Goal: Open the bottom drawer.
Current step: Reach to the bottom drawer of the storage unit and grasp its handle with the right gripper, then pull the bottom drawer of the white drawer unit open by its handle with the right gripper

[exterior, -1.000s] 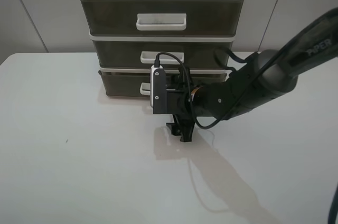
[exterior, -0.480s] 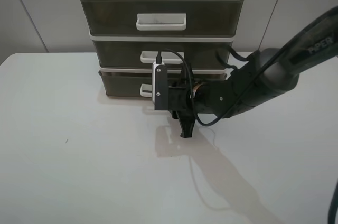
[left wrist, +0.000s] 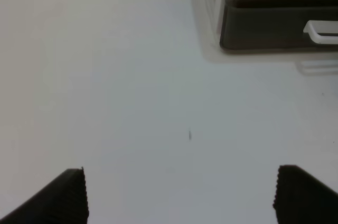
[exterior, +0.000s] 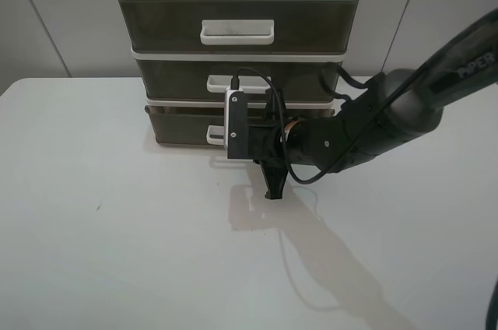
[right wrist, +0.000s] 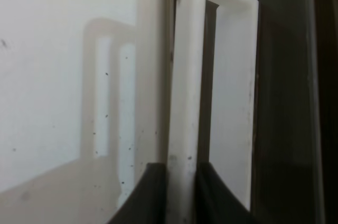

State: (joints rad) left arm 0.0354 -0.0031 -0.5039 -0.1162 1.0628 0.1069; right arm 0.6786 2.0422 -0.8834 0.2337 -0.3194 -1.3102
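Right wrist view: the right gripper [right wrist: 182, 187] clamps the white handle [right wrist: 185, 76] of the bottom drawer [right wrist: 285, 129], slightly open; pulling is left.

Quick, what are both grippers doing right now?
Left gripper: open, empty.
Right gripper: closed on the thin white loop handle of the smoky-brown plastic bottom drawer.
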